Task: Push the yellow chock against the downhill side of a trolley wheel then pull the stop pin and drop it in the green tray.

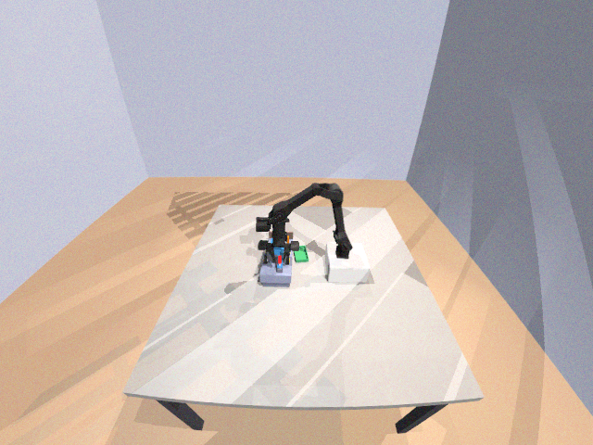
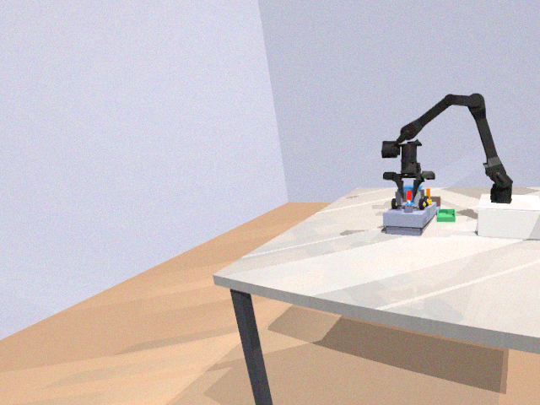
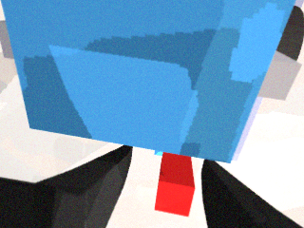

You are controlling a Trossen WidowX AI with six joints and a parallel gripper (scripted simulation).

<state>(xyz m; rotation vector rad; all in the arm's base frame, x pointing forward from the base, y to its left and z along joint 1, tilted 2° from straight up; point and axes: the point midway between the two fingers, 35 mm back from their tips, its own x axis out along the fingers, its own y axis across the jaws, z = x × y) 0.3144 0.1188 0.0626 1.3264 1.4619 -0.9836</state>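
The blue trolley (image 1: pixel 278 250) (image 2: pixel 408 187) (image 3: pixel 133 95) stands on the grey-blue ramp (image 1: pixel 276 276) (image 2: pixel 403 218). The red-headed stop pin (image 1: pixel 279 260) (image 2: pixel 408 194) (image 3: pixel 176 192) stands upright at its near, uphill end. My gripper (image 2: pixel 408 200) (image 3: pixel 166 159) points down there, part open, with one finger on each side of the red head and a gap on both sides in the wrist view. The chock's orange handle (image 1: pixel 288 239) (image 2: pixel 428 192) stands upright by the trolley's right side, farther down the ramp; whether the chock touches a wheel is hidden. The green tray (image 1: pixel 301 254) (image 2: pixel 445 216) shows no pin.
The white base box (image 1: pixel 348 270) (image 2: pixel 501 219) carries the arm, right of the tray. A brown block (image 2: pixel 436 200) is behind the ramp. The trolley's blue body lies close in front of the fingers in the wrist view.
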